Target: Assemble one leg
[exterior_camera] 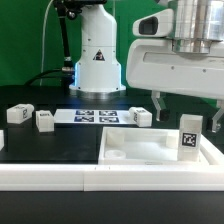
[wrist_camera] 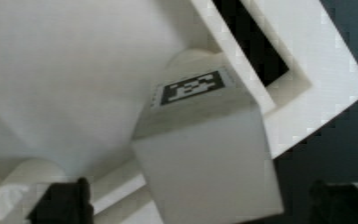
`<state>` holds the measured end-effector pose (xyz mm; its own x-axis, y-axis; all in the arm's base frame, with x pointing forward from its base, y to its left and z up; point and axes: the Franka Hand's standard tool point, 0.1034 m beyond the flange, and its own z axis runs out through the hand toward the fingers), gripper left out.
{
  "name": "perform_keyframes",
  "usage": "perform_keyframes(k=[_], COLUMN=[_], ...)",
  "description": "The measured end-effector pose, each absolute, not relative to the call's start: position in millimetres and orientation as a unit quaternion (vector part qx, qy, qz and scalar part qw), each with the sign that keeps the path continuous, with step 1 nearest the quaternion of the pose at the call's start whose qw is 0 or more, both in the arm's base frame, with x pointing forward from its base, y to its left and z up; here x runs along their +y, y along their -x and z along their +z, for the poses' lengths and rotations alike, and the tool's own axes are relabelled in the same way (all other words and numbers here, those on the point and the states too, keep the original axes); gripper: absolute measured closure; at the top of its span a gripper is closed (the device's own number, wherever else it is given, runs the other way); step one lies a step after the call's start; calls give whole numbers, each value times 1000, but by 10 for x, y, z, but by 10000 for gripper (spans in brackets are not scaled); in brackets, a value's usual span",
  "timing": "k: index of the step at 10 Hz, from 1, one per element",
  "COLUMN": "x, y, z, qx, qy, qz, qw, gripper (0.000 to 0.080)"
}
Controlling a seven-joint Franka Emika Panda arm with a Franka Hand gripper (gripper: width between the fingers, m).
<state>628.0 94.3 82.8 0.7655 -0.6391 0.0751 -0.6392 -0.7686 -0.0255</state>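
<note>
A leg [exterior_camera: 189,137], a small white post with a black-and-white tag, stands upright near the right end of the large white panel [exterior_camera: 145,150]. My gripper [exterior_camera: 181,108] hangs just above it, jaws wide apart, one finger on either side and neither touching. In the wrist view the leg [wrist_camera: 202,140] fills the middle, with its tag facing the camera. The dark fingertips [wrist_camera: 60,200] stand clear of both its sides, so my gripper [wrist_camera: 202,205] is open and empty. The panel [wrist_camera: 51,80] lies behind the leg.
Three more white legs lie on the black table: two at the exterior view's left [exterior_camera: 17,114] [exterior_camera: 45,120] and one behind the panel [exterior_camera: 139,116]. The marker board [exterior_camera: 95,116] lies in front of the robot base [exterior_camera: 97,60]. A white rail [exterior_camera: 100,178] runs along the front.
</note>
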Motion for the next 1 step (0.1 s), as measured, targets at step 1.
perform_keyframes(k=[1], x=[943], y=[-6281], z=[828], qx=[-340], qy=[-940], qz=[40], qw=[1], gripper=[162])
